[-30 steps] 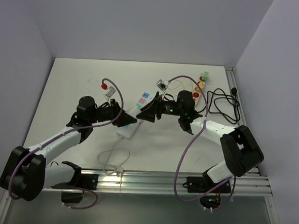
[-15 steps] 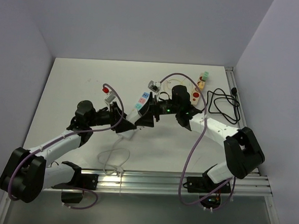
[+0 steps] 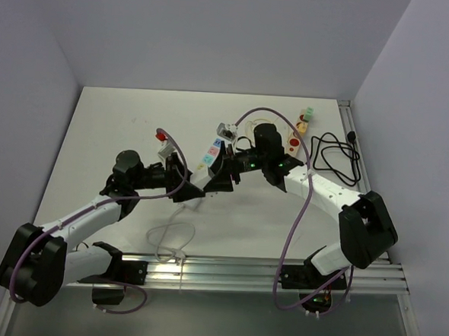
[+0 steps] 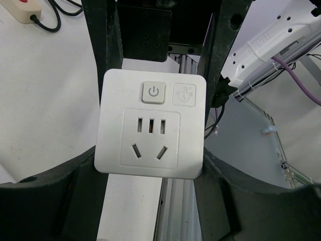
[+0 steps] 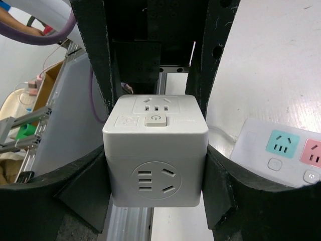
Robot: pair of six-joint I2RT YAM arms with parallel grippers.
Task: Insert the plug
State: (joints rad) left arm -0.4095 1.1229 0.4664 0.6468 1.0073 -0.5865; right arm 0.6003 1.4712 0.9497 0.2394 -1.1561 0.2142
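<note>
The white cube plug [image 5: 155, 131] sits clamped in the right tool [image 5: 156, 181], and the left tool [image 4: 150, 165] grips it from the facing side. A power strip [image 5: 281, 150] lies on the bench [image 5: 266, 55] below them.

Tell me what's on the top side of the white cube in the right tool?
On the white cube, the upper face in the right wrist view carries a grey power button, a small square symbol and plug holes. Its underside is hidden.
</note>
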